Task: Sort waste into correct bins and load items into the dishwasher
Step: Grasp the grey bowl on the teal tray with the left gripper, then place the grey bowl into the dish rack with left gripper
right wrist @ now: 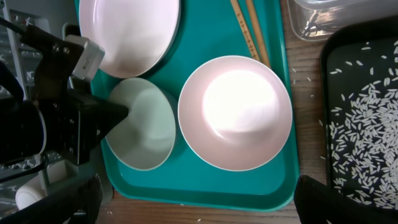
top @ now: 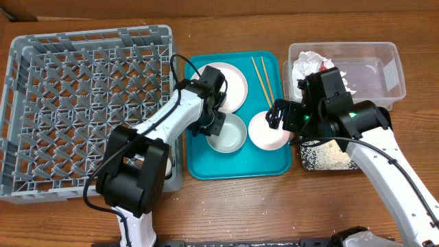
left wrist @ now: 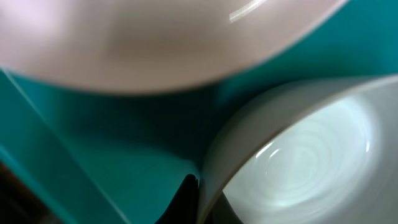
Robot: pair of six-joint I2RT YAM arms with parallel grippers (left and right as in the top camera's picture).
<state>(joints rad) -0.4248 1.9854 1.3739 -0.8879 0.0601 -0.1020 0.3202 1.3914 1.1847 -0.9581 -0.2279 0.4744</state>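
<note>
My left gripper [top: 214,122] is shut on the left rim of the pale greenish-white bowl [top: 230,136], which sits on the teal tray [top: 236,168]. In the left wrist view its dark fingertips [left wrist: 198,193] pinch that bowl's [left wrist: 311,155] rim below the plate [left wrist: 155,43]. My right gripper [top: 278,113] is open and empty above the pinkish-white bowl [right wrist: 235,112]. The round plate [top: 233,82] and chopsticks [top: 261,77] lie at the tray's back. The napkin [top: 306,65] and red wrapper [top: 321,68] lie in the clear tub [top: 374,75]. Rice grains cover the black tray [right wrist: 360,112].
The large grey dish rack [top: 68,103] fills the left side, its right wall next to the teal tray. A small white cup [right wrist: 28,194] shows at the rack's near corner. The black tray [top: 326,158] sits under my right arm, in front of the clear tub.
</note>
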